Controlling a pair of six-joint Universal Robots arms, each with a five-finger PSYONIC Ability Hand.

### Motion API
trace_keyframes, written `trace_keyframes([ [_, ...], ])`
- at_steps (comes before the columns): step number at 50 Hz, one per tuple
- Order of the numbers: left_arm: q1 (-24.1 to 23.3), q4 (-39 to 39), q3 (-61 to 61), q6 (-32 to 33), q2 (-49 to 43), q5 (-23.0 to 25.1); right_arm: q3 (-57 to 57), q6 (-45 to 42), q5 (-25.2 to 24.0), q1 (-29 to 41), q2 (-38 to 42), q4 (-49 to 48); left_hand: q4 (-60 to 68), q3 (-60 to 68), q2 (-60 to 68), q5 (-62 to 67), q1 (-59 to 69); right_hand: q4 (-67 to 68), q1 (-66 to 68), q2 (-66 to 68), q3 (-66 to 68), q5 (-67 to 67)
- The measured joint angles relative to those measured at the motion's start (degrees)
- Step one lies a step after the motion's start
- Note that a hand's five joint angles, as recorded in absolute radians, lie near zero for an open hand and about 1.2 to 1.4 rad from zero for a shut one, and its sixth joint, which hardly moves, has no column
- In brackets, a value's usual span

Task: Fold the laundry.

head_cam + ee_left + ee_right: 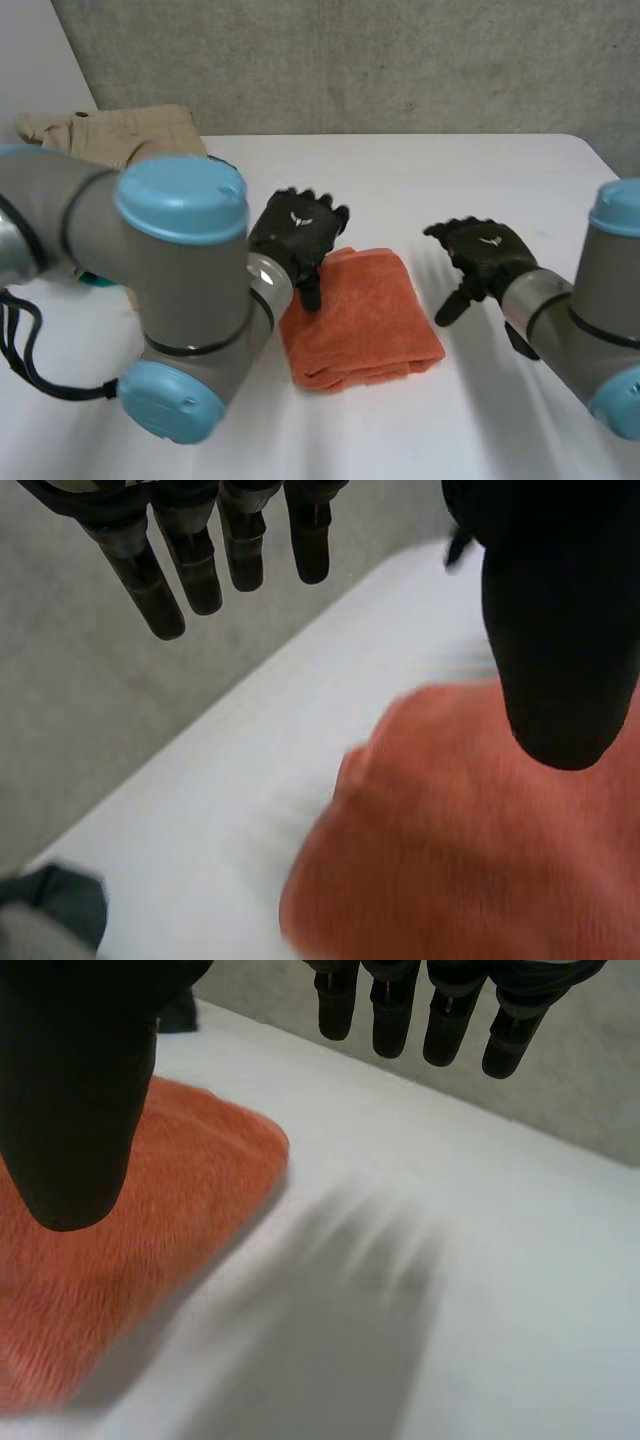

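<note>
While the orange towel [365, 325] lies folded, my left hand [297, 235] hovers over its edge, right hand [485, 255] beside, fingers [195, 570] apart; I'd grasp the towel next.

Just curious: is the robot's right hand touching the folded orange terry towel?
Apart. The head view shows bare white table between the right hand and the folded orange terry towel.
</note>
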Motion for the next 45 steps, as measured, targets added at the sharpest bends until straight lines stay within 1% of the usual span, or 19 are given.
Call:
trace_keyframes([
  [2, 1.25, -0.08, -0.28, -0.13, 1.56, 4.38, 2.84, 1.45, -0.04, -0.72, -0.56, -0.45, 0.0, 0.0, 0.0, 0.0, 0.0, 0.0, 0.0, 0.0, 0.0, 0.0],
  [5, 3.32, -0.33, -0.92, -0.48, 3.64, 12.12, 6.9, 2.97, -1.75, -1.47, -0.72, -1.26, 0.0, 0.0, 0.0, 0.0, 0.0, 0.0, 0.0, 0.0, 0.0, 0.0],
  [6, 3.32, -0.33, -0.92, -0.48, 3.64, 12.12, 6.9, 2.97, -1.75, -1.47, -0.72, -1.26, 0.0, 0.0, 0.0, 0.0, 0.0, 0.0, 0.0, 0.0, 0.0, 0.0],
  [7, 4.27, -0.46, -1.26, -0.78, 4.49, 16.07, 8.68, 3.57, -3.15, -1.64, -0.6, -1.92, 0.0, 0.0, 0.0, 0.0, 0.0, 0.0, 0.0, 0.0, 0.0, 0.0],
  [8, 4.89, -0.55, -1.51, -1.08, 5.02, 18.94, 9.8, 4.01, -4.26, -1.7, -0.47, -2.53, 0.0, 0.0, 0.0, 0.0, 0.0, -0.01, 0.0, 0.0, 0.0, 0.0],
  [10, 5.83, -0.68, -1.87, -1.71, 5.75, 23.38, 11.3, 4.91, -5.98, -1.66, -0.15, -3.78, 0.0, 0.0, 0.0, 0.0, 0.0, 0.0, 0.0, 0.0, 0.0, 0.0],
  [12, 6.46, -0.77, -2.12, -2.46, 6.21, 26.8, 12.14, 6.1, -7.23, -1.57, 0.29, -5.02, 0.0, 0.0, 0.0, 0.0, 0.0, 0.0, 0.0, 0.0, 0.0, -0.02],
  [15, 7.04, -0.82, -2.32, -3.65, 6.62, 30.1, 12.49, 8.78, -8.59, -1.33, 1.51, -6.79, 0.0, 0.0, 0.0, 0.0, 0.0, 0.0, 0.0, 0.0, 0.0, 0.01],
  [20, 7.15, -0.78, -2.36, -4.68, 6.74, 31.44, 11.62, 11.92, -9.1, -0.65, 3.47, -8.53, 0.0, 0.0, 0.0, 0.0, 0.0, 0.17, 0.19, 0.16, 0.14, 0.34],
  [26, 6.95, -0.75, -2.4, -4.94, 6.65, 31.08, 9.56, 13.07, -8.62, 1.61, 6.01, -9.88, 0.0, 0.0, 0.0, 0.0, 0.0, 3.42, 0.63, 3.52, 3.57, 3.62],
  [33, 6.83, -0.74, -2.46, -4.94, 6.59, 30.79, 6.96, 12.96, -8.05, 4.13, 9.38, -10.34, 0.0, 0.0, 0.0, 0.0, 0.0, 8.14, 7.05, 8.41, 8.41, 8.22],
  [36, 6.83, -0.73, -2.47, -5.0, 6.56, 30.79, 5.71, 12.91, -7.53, 4.93, 10.67, -10.46, 0.0, 0.0, 0.0, 0.0, 0.0, 19.2, 14.45, 19.14, 18.66, 18.87],
  [37, 6.83, -0.71, -2.47, -5.01, 6.55, 30.8, 5.39, 12.91, -7.31, 5.04, 10.92, -10.53, 0.0, 0.0, 0.0, 0.0, 0.0, 25.97, 17.85, 25.1, 23.81, 24.12],
  [38, 6.83, -0.71, -2.46, -5.03, 6.54, 30.81, 4.84, 12.92, -6.88, 5.16, 11.25, -10.71, 0.0, 0.0, 0.0, 0.0, 0.0, 35.98, 22.12, 32.64, 29.6, 34.42],
  [39, 6.84, -0.7, -2.44, -5.04, 6.54, 30.82, 4.5, 12.94, -6.46, 5.21, 11.49, -10.85, 0.0, 0.0, 0.0, 0.0, 0.0, 41.16, 24.02, 35.94, 31.75, 40.59],
  [40, 6.85, -0.69, -2.42, -5.05, 6.53, 30.84, 4.21, 12.99, -6.02, 5.21, 11.67, -11.03, 0.0, 0.0, 0.0, 0.0, 0.0, 44.43, 24.23, 37.28, 33.05, 45.47],
  [42, 6.87, -0.65, -2.35, -5.06, 6.53, 30.86, 3.57, 13.2, -4.96, 5.13, 11.86, -11.57, 0.0, 0.0, 0.0, 0.0, 0.0, 50.3, 24.24, 37.61, 32.93, 50.84],
  [44, 6.87, -0.6, -2.23, -5.07, 6.53, 30.88, 2.6, 13.58, -3.66, 4.91, 11.84, -12.4, 0.0, 0.0, 0.0, 0.0, 0.0, 55.46, 24.24, 37.64, 32.93, 52.8],
  [45, 6.87, -0.58, -2.16, -5.07, 6.52, 30.88, 2.07, 13.81, -3.16, 4.82, 11.82, -12.7, 0.0, 0.0, 0.0, 0.0, 0.0, 55.85, 24.24, 37.64, 32.93, 53.14],
])
